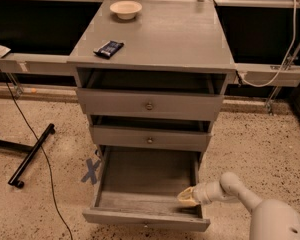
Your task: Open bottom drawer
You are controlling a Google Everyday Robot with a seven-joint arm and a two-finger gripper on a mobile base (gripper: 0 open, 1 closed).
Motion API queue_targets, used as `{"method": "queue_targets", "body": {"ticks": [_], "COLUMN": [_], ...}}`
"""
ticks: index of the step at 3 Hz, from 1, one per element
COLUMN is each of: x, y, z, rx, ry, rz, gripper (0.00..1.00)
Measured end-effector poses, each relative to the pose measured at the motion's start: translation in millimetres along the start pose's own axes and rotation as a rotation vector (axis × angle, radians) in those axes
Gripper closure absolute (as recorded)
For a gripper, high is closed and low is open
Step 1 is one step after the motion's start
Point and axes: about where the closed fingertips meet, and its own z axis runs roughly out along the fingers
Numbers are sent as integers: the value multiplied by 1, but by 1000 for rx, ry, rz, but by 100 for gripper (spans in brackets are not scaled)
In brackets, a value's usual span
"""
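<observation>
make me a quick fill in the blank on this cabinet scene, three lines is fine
1. The bottom drawer is ___, not shut.
2. The hand is ___ that drawer, not outside it, near its front.
3. The bowl stands on ___ of the cabinet.

Missing words: open; inside; top
</observation>
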Motion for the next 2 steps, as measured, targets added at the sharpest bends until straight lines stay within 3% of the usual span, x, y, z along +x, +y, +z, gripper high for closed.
{"method": "queue_targets", "body": {"ticks": [1, 2], "x": [-40, -46], "y": [-30, -40], "z": [-46, -91], "rx": [134, 260], "ry": [-133, -186], "rz": [-53, -33], "gripper": [98, 75]}}
